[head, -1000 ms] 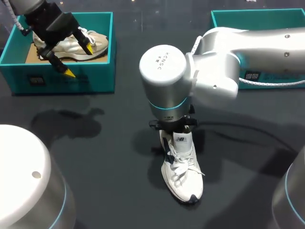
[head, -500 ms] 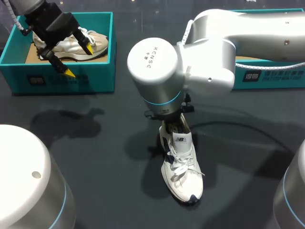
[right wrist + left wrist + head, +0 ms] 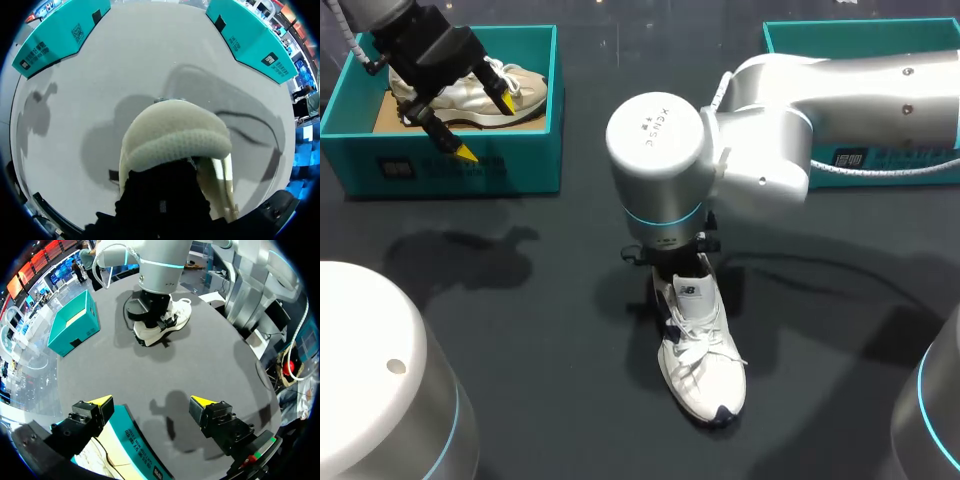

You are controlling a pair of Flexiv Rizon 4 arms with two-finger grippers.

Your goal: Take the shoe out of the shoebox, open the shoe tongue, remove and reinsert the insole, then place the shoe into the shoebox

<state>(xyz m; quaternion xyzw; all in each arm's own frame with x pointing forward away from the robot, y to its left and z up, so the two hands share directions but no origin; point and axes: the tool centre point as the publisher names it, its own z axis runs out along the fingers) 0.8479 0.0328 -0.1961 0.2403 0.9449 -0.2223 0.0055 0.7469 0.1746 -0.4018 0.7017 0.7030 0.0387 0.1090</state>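
- Head view: the dark table (image 3: 540,340) carries two teal boxes, the left shoebox (image 3: 450,170) and the right shoebox (image 3: 840,35). You count two shoes: a beige shoe (image 3: 470,95) lying in the left shoebox and the white shoe (image 3: 700,350) upright on its sole mid-table. Your left gripper (image 3: 487,128) hangs over the left shoebox's front wall, spread wide and holding nothing. Your right arm (image 3: 790,140) stands with its wrist over the white shoe's heel. The right gripper (image 3: 675,258) is mostly hidden beneath it, shut, but you cannot tell what, if anything, it grips.
- Left wrist view: nothing lies in the wide gap of the left gripper (image 3: 150,401). A corner of the left shoebox is under one side. The white shoe sits well ahead, beneath your right arm, with the right shoebox to its left.
- Right wrist view: the white shoe's padded heel collar (image 3: 175,135) is close up, and both shoeboxes lie well beyond it.
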